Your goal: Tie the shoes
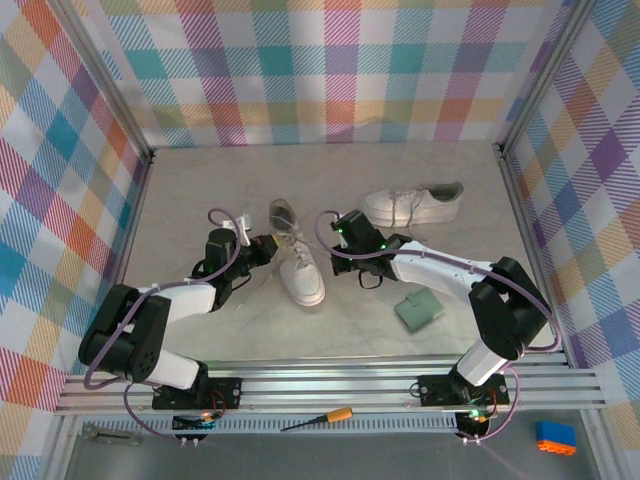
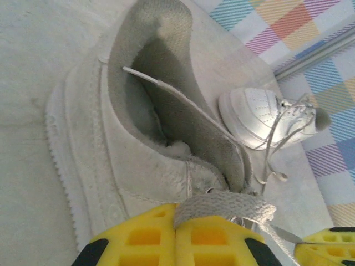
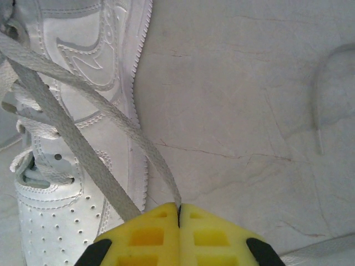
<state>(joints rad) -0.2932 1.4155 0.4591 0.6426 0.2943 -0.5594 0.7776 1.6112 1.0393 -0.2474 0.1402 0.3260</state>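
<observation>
One of the shoes (image 1: 298, 265) is a white sneaker in the middle of the table, toe toward the arms. My left gripper (image 1: 266, 246) sits by its left side, shut on a flat white lace (image 2: 227, 204) near the grey-lined opening (image 2: 161, 94). The yellow fingers (image 2: 138, 235) meet with the lace pinched between them. My right gripper (image 1: 338, 232) is on the shoe's right side, shut (image 3: 178, 209) on another lace (image 3: 111, 130) that runs taut up to the eyelets. The second shoe (image 1: 412, 205) lies at the back right, laces loose.
A small green square pad (image 1: 418, 311) lies on the table near the right arm. Plaid walls enclose the table on three sides. An orange-handled screwdriver (image 1: 320, 418) and a blue block (image 1: 555, 437) rest below the front rail.
</observation>
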